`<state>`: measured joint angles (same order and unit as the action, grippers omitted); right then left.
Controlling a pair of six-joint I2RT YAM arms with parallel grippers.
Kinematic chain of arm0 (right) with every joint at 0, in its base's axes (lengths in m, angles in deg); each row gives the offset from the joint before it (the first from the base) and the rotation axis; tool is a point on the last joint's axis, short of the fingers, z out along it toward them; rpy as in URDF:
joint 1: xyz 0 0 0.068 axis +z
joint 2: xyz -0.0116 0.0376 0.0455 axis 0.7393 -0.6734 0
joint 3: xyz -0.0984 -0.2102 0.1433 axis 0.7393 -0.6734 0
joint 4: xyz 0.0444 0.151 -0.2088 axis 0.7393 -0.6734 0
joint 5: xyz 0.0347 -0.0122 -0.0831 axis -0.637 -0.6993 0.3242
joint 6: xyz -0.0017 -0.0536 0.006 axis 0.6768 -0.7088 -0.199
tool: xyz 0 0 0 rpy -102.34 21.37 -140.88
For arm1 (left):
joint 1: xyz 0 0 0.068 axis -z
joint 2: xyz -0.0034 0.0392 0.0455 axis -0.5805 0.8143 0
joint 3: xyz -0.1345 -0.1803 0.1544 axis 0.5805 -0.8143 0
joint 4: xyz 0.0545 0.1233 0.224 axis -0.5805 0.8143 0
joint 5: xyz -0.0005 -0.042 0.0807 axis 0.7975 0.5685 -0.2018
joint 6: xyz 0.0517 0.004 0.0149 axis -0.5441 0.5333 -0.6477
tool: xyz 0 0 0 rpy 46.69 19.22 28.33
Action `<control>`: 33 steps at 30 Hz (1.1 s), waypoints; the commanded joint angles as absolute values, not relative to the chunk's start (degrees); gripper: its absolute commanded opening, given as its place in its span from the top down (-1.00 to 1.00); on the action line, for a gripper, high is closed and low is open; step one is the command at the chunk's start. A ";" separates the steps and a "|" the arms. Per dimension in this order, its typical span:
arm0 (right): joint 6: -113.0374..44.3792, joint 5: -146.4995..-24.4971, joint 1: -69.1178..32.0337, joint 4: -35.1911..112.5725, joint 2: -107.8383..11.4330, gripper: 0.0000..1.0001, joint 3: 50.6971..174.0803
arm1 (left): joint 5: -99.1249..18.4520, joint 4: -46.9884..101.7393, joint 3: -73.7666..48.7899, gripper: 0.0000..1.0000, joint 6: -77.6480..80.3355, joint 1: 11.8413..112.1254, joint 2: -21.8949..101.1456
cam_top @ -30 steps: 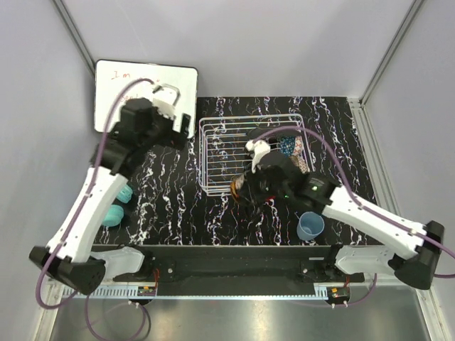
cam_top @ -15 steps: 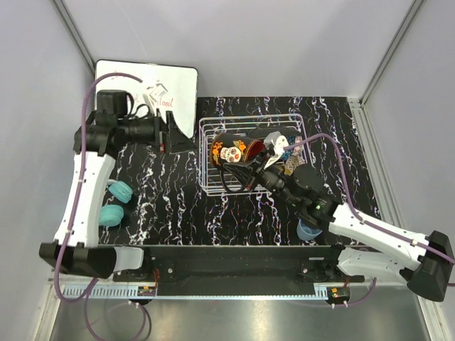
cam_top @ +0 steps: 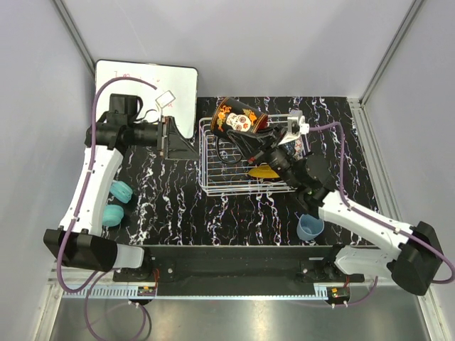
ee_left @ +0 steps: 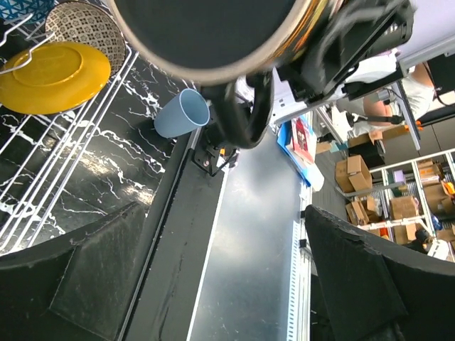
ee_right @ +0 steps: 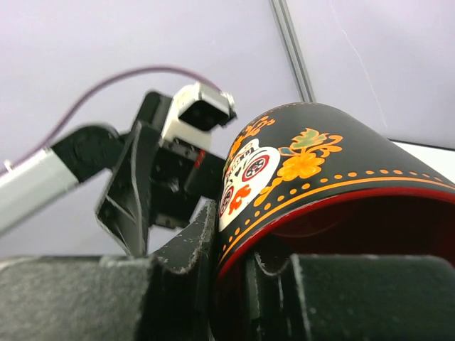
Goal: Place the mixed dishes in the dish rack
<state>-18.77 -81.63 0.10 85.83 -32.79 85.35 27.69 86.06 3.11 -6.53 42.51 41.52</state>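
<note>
A black mug [cam_top: 238,122] with a skull picture and a red inside hangs tilted in the air over the back left corner of the white wire dish rack [cam_top: 207,153]. My right gripper [cam_top: 264,138] is shut on the mug's [ee_right: 320,163] rim, one finger [ee_right: 188,249] outside and one inside. In the rack lie a yellow plate [cam_top: 264,172] [ee_left: 50,74] and a beige patterned bowl [ee_left: 85,25]. A light-blue cup [cam_top: 311,226] [ee_left: 183,114] stands on the table near the right arm. My left gripper [cam_top: 181,145] [ee_left: 227,284] hovers open and empty left of the rack.
Teal headphones [cam_top: 117,202] lie at the table's left edge beside the left arm. A whiteboard [cam_top: 138,85] with writing rests at the back left. The right arm reaches across the rack's front right corner.
The right arm has carried the mug from the rack's front edge up and back over the rack. The left arm has swung down and right, toward the rack's left side.
</note>
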 commanded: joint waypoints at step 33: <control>5.08 -88.06 -5.04 121.29 -51.76 1.00 100.74 | 10.20 36.34 -10.65 -0.98 36.35 50.69 33.22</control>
<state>2.73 -89.89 -4.80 104.56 -52.75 95.21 9.22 39.98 -10.46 34.36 50.88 35.75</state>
